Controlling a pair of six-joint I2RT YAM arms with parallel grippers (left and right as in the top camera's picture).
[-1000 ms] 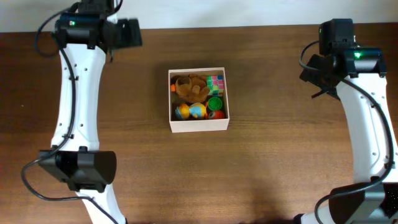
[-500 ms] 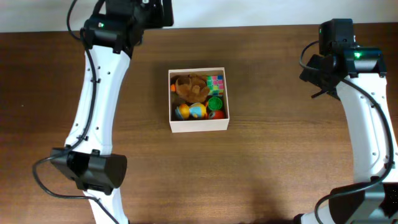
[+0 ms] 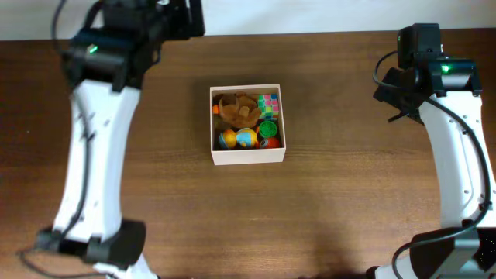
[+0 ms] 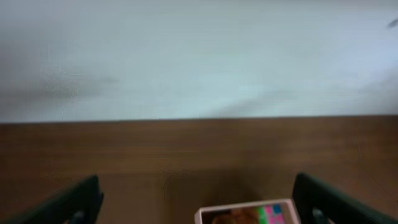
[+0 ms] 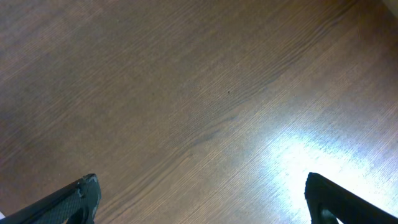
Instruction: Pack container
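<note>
- Brown wood makes up the counter (image 3: 349, 201). The container (image 3: 248, 157), a square white box, sits on it about midway between the two arms.
- Small toys lie inside the container. A brown one (image 3: 236, 108) is at the back, and a many-coloured cube (image 3: 269, 102) is in the back right corner. A green round one (image 3: 267, 128) is on the right side, and an orange and blue ball (image 3: 236, 139) is at the front.
- The left gripper (image 4: 198, 199) is behind the container and off to its left, up near the back edge of the counter. Its fingers are spread wide and hold nothing. In the left wrist view, the container's back rim shows low down between them.
- The right gripper (image 5: 202, 202) is out to the right of the container, well apart from it. It is spread wide too and holds nothing, with only bare wood under it.
- The container is square, so it has no long side to line up with.
- I think the left gripper is a bit nearer to the container, but it points over it toward the back wall.
- With the toys inside, the packing looks close to done.
</note>
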